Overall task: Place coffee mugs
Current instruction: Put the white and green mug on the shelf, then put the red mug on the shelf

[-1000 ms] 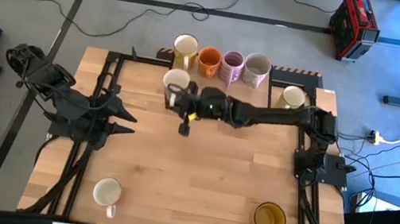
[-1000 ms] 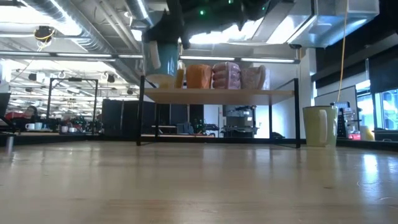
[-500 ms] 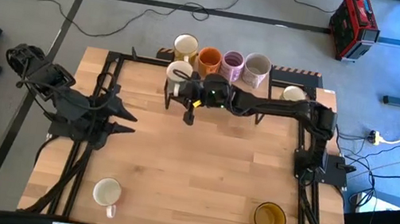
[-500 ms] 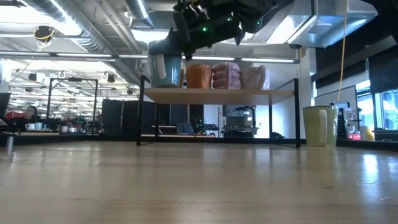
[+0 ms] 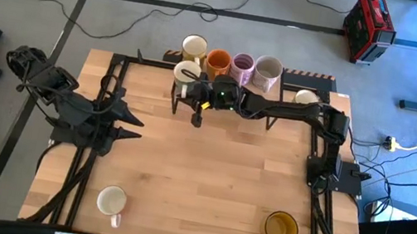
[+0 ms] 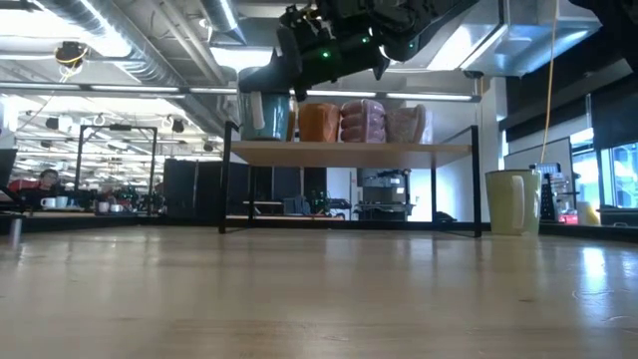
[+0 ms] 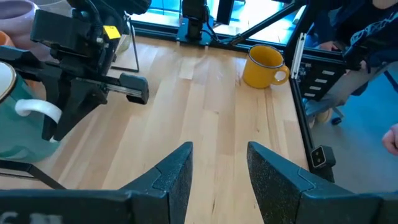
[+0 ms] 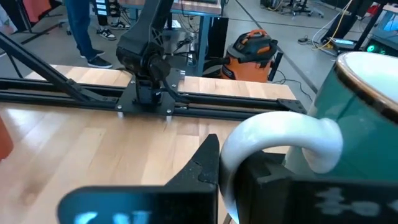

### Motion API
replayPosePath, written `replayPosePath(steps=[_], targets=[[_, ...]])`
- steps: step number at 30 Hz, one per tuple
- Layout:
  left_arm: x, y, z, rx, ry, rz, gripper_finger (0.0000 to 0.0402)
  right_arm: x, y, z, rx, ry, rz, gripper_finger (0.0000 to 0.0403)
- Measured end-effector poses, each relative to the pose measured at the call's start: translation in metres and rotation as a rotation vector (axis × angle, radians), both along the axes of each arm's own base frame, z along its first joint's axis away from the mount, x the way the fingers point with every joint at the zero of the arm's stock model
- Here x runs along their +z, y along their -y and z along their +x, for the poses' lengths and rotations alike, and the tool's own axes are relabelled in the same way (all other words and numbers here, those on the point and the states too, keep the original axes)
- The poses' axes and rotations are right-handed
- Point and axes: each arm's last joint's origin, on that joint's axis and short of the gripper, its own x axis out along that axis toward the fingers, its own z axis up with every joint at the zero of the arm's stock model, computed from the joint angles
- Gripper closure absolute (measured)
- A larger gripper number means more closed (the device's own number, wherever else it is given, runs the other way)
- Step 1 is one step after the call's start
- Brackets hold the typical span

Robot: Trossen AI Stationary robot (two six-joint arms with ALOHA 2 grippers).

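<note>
Spanning the bench (image 5: 207, 176), the right arm reaches to the far shelf (image 6: 349, 151). Beyond its right gripper (image 5: 196, 91) stands a row of four mugs (image 5: 231, 64): cream, orange, lilac, pale. The gripper is clamped on the handle of a teal mug (image 8: 367, 118), upright, just short of the row's cream end. Judged: next the release. The left gripper (image 7: 217, 168) waits well off to the side, fingers apart, holding nothing.

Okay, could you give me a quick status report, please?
Right gripper shut on teal mug, at shelf. Left gripper open, waiting. Nothing blocking.
</note>
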Motion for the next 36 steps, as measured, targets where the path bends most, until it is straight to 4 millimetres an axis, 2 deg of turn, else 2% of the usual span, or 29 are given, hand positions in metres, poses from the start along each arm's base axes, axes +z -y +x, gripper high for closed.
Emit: replayPosePath(steps=[12,25,31,36], targets=[[0.0001,0.0,0.0001,0.001,0.001,0.0,0.0255,-0.0005,0.0013,-0.0004,-0.011,-0.005,0.001,0.039],[0.0008,0.0002,0.0005,0.002,0.009,-0.004,0.0255,-0.0047,0.002,-0.0014,-0.068,-0.045,0.052,0.0309],[0.0008,0.0002,0.0005,0.002,0.009,-0.004,0.0255,-0.0065,-0.0036,-0.0007,-0.084,-0.067,0.059,0.0276],[0.0008,0.0004,0.0005,-0.004,0.008,-0.007,0.0255,0.0018,-0.0058,-0.0043,-0.12,-0.064,0.047,0.0263]])
